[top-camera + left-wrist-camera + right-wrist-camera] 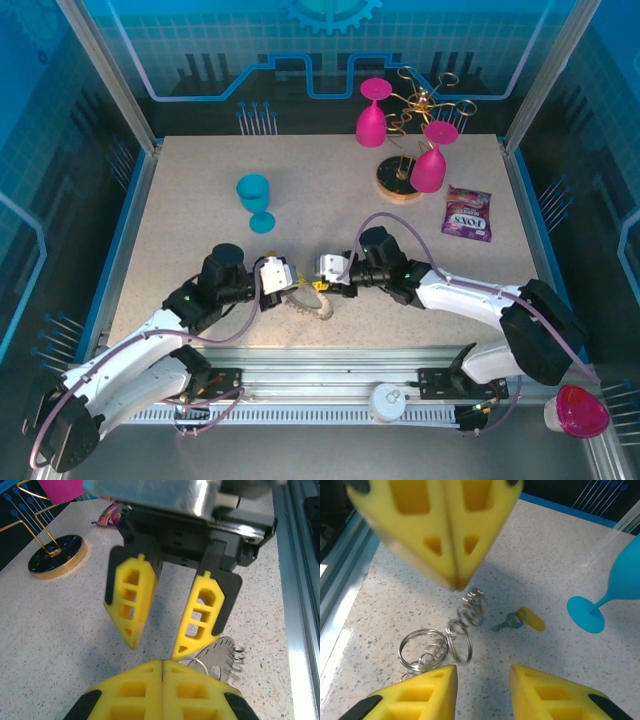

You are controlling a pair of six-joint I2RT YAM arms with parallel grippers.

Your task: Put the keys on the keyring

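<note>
We show the key (520, 621) lying flat on the speckled surface (560, 545), under the far side of the left claw. Its long axis runs roughly near to far. The yellow plastic head is at the far end, on the side of the blue goblet (610, 590). The short grey metal blade points toward the near edge and the keyring's loops. The key is about as long as the goblet's foot is wide.

The keyring hangs in the air from the left claw's tips. In the left wrist view it appears as a flat grey disc (220, 655) fringed with thin wire coils; the right wrist view shows silvery loops and a short spring-like coil.

The left claw (457, 582) is clenched, its tips meeting just above that coil. We cannot tell whether wire is pinched between them. The right claw (482, 672) is released, its fingers apart with nothing between them.
</note>
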